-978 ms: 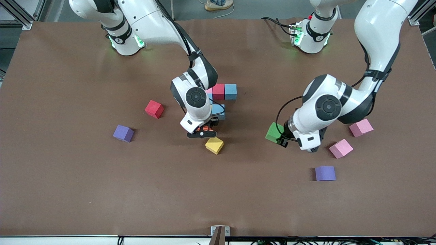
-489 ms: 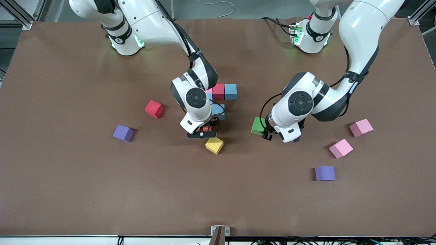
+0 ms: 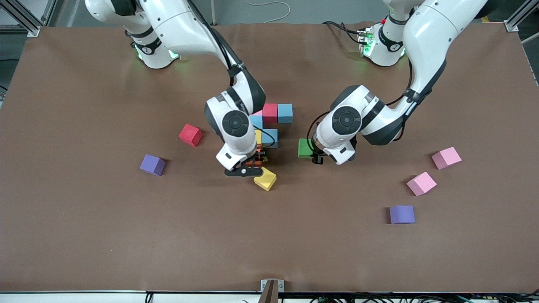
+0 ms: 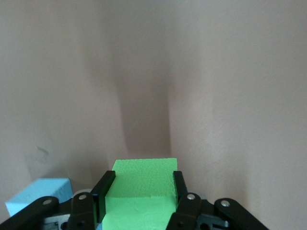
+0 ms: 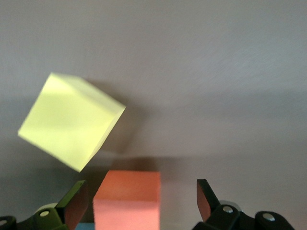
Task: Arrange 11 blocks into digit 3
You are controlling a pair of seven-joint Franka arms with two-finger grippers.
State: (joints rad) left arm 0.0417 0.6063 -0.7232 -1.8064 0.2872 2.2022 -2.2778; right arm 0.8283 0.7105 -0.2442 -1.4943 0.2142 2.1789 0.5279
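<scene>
My left gripper point(image 4: 139, 184) clamped on green block point(image 3: 304, 148) over the table point(image 3: 84, 231), my right gripper point(image 5: 141, 199) jaws apart around orange block point(image 5: 127, 199), loose yellow block point(image 3: 265, 179) just beside it

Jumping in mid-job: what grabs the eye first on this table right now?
The left gripper carries a green block, clamped between its fingers, just toward the left arm's end from the half-built cluster of blocks at mid-table. The right gripper hangs open around an orange block at the cluster's nearer edge, with a tilted yellow block lying loose just nearer the front camera.
</scene>
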